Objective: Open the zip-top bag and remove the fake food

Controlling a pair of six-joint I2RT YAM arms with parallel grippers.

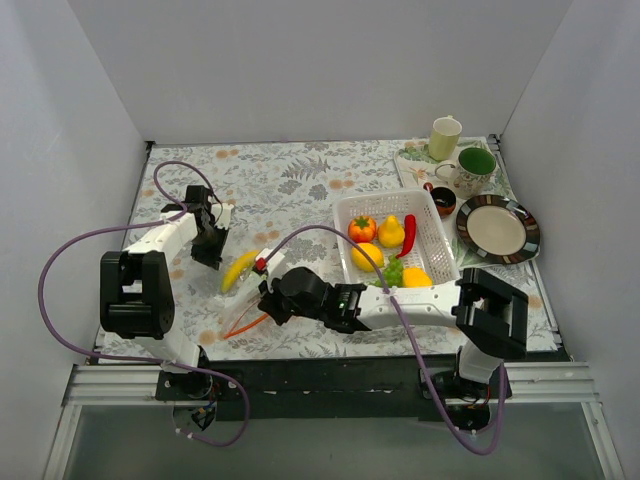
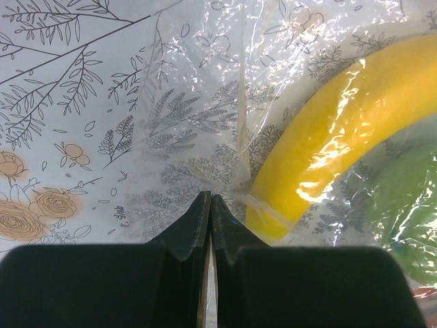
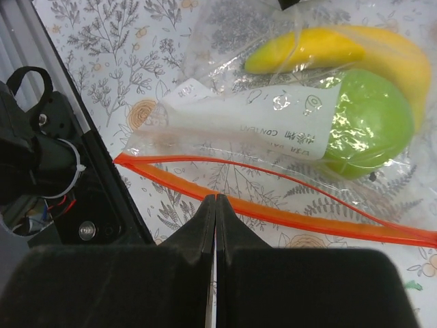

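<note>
The zip-top bag [image 1: 240, 298] lay on the floral surface [image 1: 300, 180], at 9 o'clock from the white basket [image 1: 385, 194]. The left pincer [image 2: 211, 199] pinched its clear film beside the banana [image 2: 341, 130]. The right pincer [image 3: 216, 198] was clamped on its orange zip strip [image 3: 307, 219].

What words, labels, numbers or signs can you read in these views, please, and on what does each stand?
White label panel on the clear crinkly plastic zip-top bag: two short lines of dark print, seemingly reversed through the film; too blurred to quote.
White perforated plastic basket, cream mug, patterned mug with green inside, dark-rimmed plate: no text visible.
Nothing else is legible in any view.
</note>
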